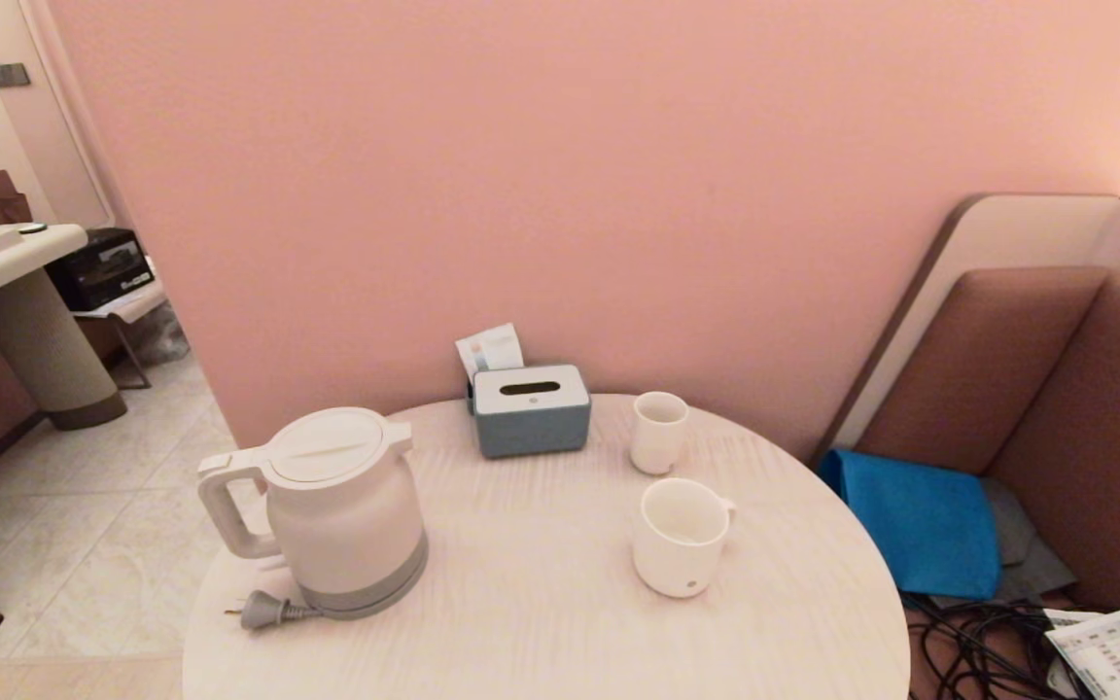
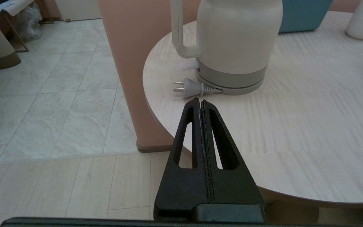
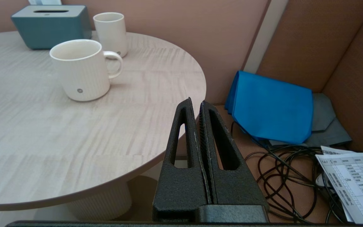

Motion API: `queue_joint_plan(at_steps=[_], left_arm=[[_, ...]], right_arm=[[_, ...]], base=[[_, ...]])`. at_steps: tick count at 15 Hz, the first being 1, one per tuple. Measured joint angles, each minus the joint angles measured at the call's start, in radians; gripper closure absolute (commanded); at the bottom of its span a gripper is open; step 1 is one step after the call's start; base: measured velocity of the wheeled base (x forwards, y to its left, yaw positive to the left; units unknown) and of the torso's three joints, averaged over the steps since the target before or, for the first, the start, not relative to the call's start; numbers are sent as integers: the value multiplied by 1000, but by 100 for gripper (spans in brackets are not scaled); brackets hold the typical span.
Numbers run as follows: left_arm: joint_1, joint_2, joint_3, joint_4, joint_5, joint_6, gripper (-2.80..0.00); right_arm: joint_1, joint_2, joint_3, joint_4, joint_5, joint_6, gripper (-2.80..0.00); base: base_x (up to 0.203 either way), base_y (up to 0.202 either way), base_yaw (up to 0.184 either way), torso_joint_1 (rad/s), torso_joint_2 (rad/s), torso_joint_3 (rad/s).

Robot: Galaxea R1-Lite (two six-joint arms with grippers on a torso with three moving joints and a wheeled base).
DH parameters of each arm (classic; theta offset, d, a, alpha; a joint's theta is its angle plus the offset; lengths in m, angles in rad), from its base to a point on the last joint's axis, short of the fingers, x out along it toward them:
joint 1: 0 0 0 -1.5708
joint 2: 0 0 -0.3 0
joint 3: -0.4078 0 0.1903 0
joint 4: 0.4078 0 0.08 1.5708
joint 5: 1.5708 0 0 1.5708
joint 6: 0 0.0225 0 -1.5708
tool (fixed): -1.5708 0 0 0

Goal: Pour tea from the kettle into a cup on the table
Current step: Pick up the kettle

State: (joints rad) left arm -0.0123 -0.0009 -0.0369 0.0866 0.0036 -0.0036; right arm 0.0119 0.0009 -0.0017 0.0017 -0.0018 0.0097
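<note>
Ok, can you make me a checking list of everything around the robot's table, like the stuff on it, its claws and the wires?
Surface: round table, pale wood grain, dry.
Job's things: kettle upright, lid on, handle toward the robot's left; cup upright, looks empty.
Clutter: tissue box, narrower handleless cup.
End effectors: left end effector shut, short of the kettle; right end effector shut, at the table's edge.
Cables: kettle plug unplugged on the table; black cables on the seat.
Surroundings: pink wall, blue cloth, printed sheet.

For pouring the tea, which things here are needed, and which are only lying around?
Needed: kettle, cup, table.
Lying around: tissue box, smaller handleless cup, blue cloth, cables, printed sheet.
</note>
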Motion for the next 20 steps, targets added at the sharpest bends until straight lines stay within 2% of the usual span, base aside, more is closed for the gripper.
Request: queue_joint_plan(at_steps=[4, 5, 8, 11, 14, 16, 18, 20], left_arm=[[3, 1, -6, 4, 4, 0, 0], [3, 4, -38, 4, 3, 0, 0], [4, 99, -263, 5, -14, -6, 0], [4, 403, -562, 18, -30, -24, 0], [4, 856, -859, 41, -39, -42, 0], [13, 1135, -1030, 96, -46, -49, 0], [22, 1340, -1118, 157, -51, -56, 0], [29, 1474, -1091, 130, -54, -63, 0]], right_arm=[[0, 0, 0, 0, 0, 1, 0], [0, 0, 0, 0, 0, 1, 0], [0, 0, 0, 0, 0, 1, 0], [0, 0, 0, 0, 0, -1, 0], [0, 0, 0, 0, 0, 0, 0], [0, 0, 0, 0, 0, 0, 0], [0, 0, 0, 0, 0, 0, 0], [0, 0, 0, 0, 0, 0, 0]], base=[[0, 0, 0, 0, 0, 0], [0, 0, 0, 0, 0, 0], [0, 0, 0, 0, 0, 0], [0, 0, 0, 0, 0, 0], [0, 0, 0, 0, 0, 0], [0, 0, 0, 0, 0, 0], [0, 0, 0, 0, 0, 0], [0, 0, 0, 0, 0, 0]])
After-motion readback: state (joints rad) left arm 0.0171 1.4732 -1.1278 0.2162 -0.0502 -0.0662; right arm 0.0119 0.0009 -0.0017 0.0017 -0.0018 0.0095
